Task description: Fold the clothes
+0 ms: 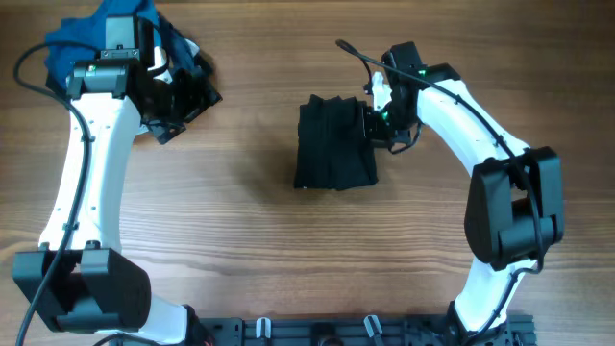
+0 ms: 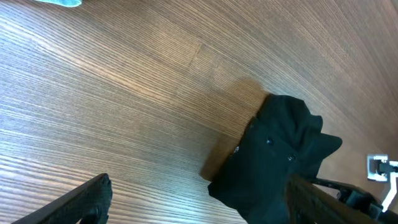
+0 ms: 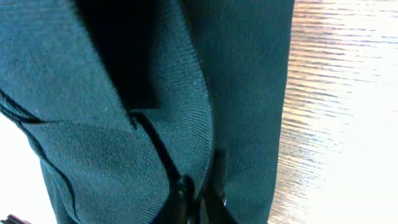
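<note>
Right gripper (image 1: 377, 123) closed at the black shirt (image 1: 333, 144), left gripper (image 1: 187, 101) spread wide.
The right arm (image 1: 461, 115) bends in to the shirt's right edge, fingertips together, seemingly pinching fabric; the left arm (image 1: 91, 163) reaches well left of the shirt.

The shirt (image 1: 333, 144) is showing plain black, and up close it is reading as dark teal-black with a fine woven texture. The counter (image 1: 240, 231) is showing warm brown wood grain in long streaks. At the far left a bright blue garment (image 1: 67, 38) is showing. The left arm (image 1: 91, 163) and right arm (image 1: 461, 113) are showing white shells with black joints.
</note>
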### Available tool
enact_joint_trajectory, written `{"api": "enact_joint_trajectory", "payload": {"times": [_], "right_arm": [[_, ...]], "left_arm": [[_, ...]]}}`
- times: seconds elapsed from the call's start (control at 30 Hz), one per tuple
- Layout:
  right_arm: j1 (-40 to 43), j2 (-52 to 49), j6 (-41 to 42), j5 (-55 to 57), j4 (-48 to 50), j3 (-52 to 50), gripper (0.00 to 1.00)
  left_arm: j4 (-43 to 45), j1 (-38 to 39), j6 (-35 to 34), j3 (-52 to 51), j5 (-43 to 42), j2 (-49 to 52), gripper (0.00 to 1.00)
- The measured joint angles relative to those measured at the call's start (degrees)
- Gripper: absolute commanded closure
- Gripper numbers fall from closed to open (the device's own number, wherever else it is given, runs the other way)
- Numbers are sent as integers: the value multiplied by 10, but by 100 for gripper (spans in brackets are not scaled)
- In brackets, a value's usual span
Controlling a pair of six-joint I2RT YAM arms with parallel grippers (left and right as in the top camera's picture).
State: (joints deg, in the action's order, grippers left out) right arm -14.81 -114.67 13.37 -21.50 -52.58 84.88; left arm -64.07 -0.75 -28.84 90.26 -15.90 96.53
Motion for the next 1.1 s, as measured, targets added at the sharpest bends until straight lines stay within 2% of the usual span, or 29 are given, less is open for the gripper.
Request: {"api": "enact_joint_trajectory", "payload": {"times": [0.7,0.83,0.87,0.97,1.1], "right_arm": [[8,17,25,27,-5,22,96],[8,35,28,30,-9,27,60],[8,35,30,31,-10,27,55],[8,35,30,33,-9,25,51],[8,35,28,26,24,-14,55]], "left_arm": [[0,0,0,0,2,0,9],[0,0,0,0,2,0,9],[0,0,0,0,2,0,8],[0,0,0,0,2,0,8],[0,0,0,0,2,0,9]]}}
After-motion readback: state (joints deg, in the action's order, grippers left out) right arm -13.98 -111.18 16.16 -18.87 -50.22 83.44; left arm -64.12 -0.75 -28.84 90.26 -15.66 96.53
